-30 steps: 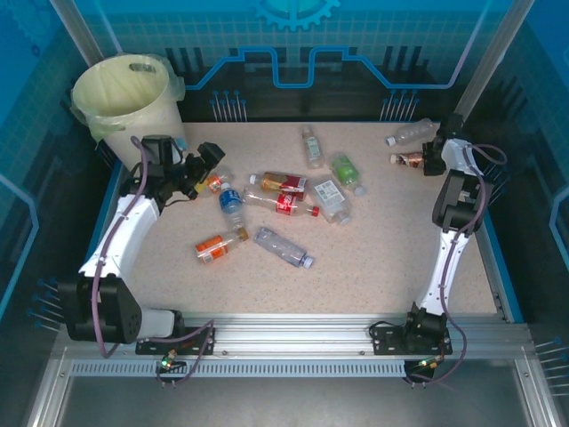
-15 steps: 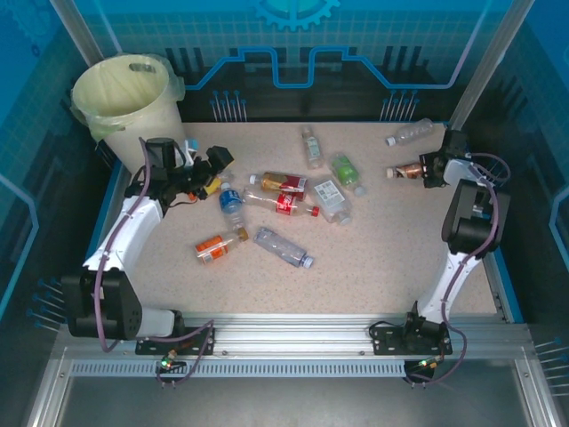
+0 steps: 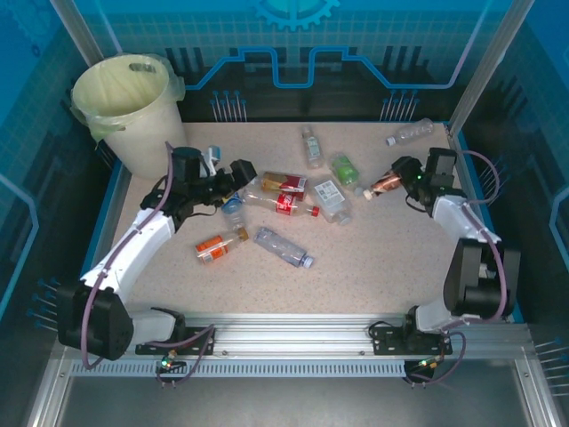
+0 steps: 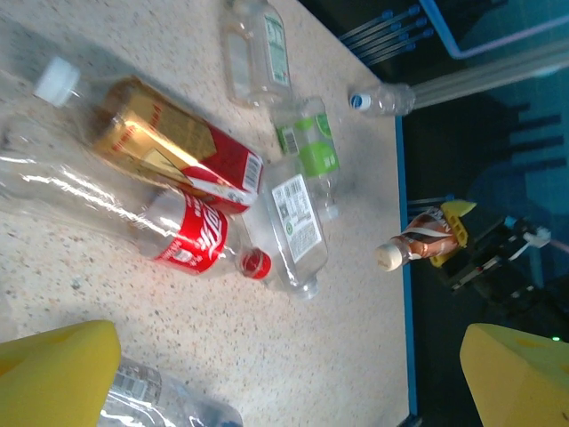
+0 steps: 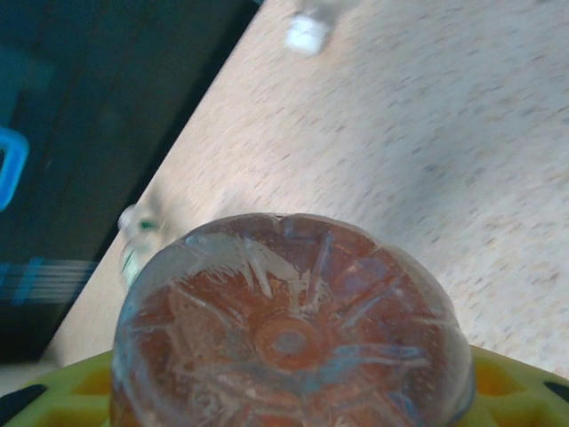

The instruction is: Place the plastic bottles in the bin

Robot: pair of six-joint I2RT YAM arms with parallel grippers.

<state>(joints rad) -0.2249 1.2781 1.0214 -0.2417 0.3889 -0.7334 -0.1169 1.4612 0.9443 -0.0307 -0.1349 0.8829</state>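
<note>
Moved since a second ago: brown-labelled bottle (image 3: 384, 184), carried from the far right edge inward toward mid-table; left arm, swung from beside the bin out to the central heap.

- Brown-labelled bottle: apparently lifted off the table (image 3: 373, 267), lying roughly level with its white cap pointing left. The jaws of the right gripper (image 3: 404, 175) are clamped round its lower body. Its ribbed base shows end-on in the right wrist view.
- Remaining plastic bottles (image 3: 284, 203): on the table, most crowded together at the middle, one near the far right corner.
- Left gripper (image 3: 238, 178): jaws wide apart, empty, over the heap's left end.
- Bin (image 3: 147, 133): far left corner, bag-lined, well apart from the held bottle.

Hazards, as judged:
- Thin, slick plastic gripped low may slip or droop.
- The route to the bin crosses the left arm, so the arms could clash.
- A release short of the rim drops the bottle back onto the table.
- The left jaws, descending into touching bottles, may nudge neighbours and set them rolling.
</note>
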